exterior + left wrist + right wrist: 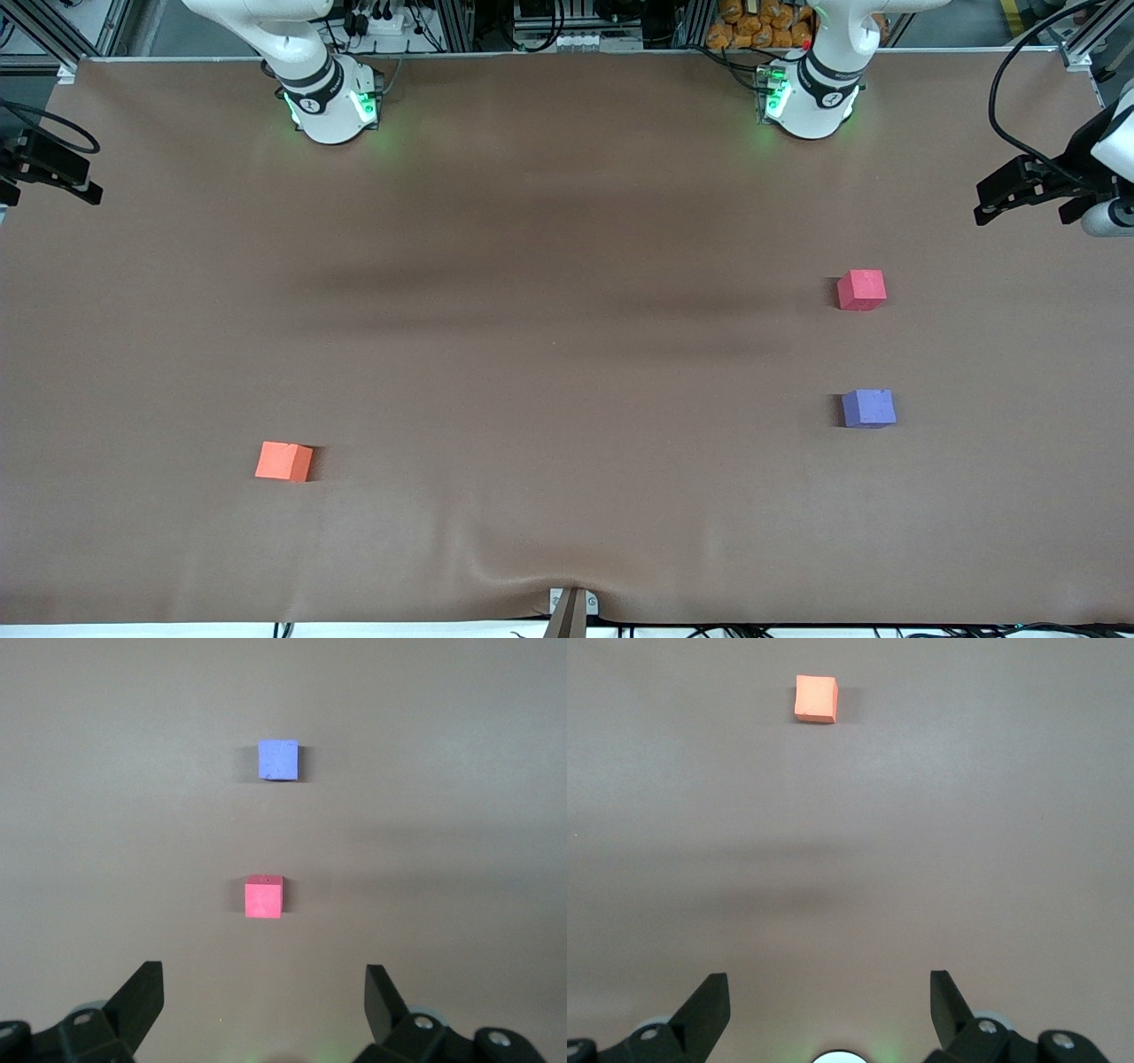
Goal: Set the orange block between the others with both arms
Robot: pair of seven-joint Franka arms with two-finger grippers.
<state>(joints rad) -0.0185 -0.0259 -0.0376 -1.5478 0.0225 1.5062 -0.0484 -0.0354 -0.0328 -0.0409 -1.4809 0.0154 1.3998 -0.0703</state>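
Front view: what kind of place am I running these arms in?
Most likely a robotics lab bench. Two white arms' green-lit bases stand on a table covered in brown sheet, with metal framing and cables along its edge. Only three foam cubes lie on it: orange, pinkish-red, purple-blue.

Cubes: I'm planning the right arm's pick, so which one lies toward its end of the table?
The orange block; the pinkish-red cube and purple-blue cube sit together toward the left arm's end.

Orange block [283, 462], pinkish-red cube [861, 290], purple-blue cube [868, 408]: matt, foam-like, slightly grainy. Table cover [567, 266]: brown, matt, cloth-like, rippled at near edge.
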